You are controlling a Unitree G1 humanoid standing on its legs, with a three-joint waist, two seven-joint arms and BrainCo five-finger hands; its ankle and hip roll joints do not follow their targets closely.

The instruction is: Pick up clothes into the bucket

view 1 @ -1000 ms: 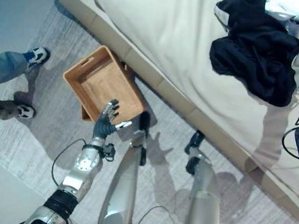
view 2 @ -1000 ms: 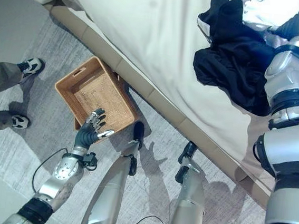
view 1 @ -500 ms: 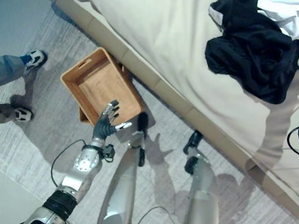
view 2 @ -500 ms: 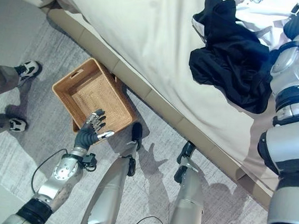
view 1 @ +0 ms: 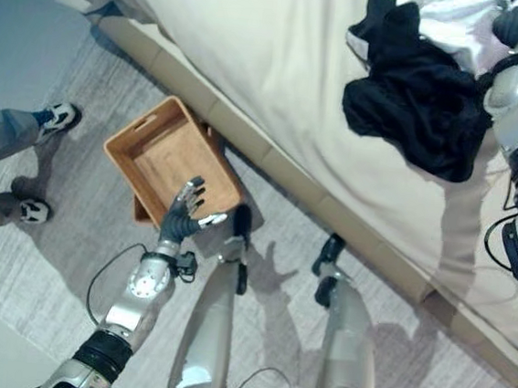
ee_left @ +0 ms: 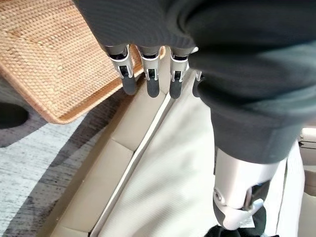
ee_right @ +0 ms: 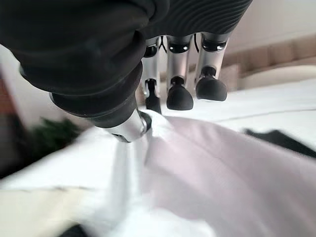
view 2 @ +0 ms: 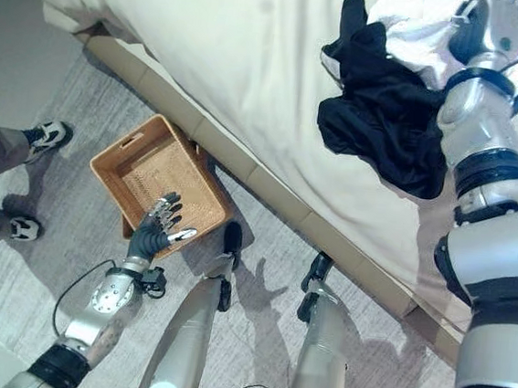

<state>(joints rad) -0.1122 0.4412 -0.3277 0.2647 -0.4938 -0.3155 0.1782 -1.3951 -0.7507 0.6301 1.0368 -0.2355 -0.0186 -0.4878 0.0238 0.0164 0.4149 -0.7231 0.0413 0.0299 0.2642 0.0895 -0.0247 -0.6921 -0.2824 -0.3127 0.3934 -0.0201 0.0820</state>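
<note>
White cloth (ee_right: pixel 207 173) is lying crumpled on the bed (view 1: pixel 254 56) beside a black garment (view 1: pixel 414 108), and the right hand (view 2: pixel 495 29) is gripping it, fingers (ee_right: pixel 178 94) closed. Down on the rug, the left hand (view 1: pixel 184 214) is hanging with fingers spread at the near rim of the wicker basket (view 1: pixel 153 147).

The left arm is reaching forward and low, its left hand (view 1: pixel 184 214) hanging with fingers (ee_left: pixel 150 79) straight and spread, thumb out to the side, holding nothing. The right arm is stretching far forward and up, its right hand (view 2: pixel 496 20) reaching out with fingers closed on the white cloth, pointing almost level.
</note>
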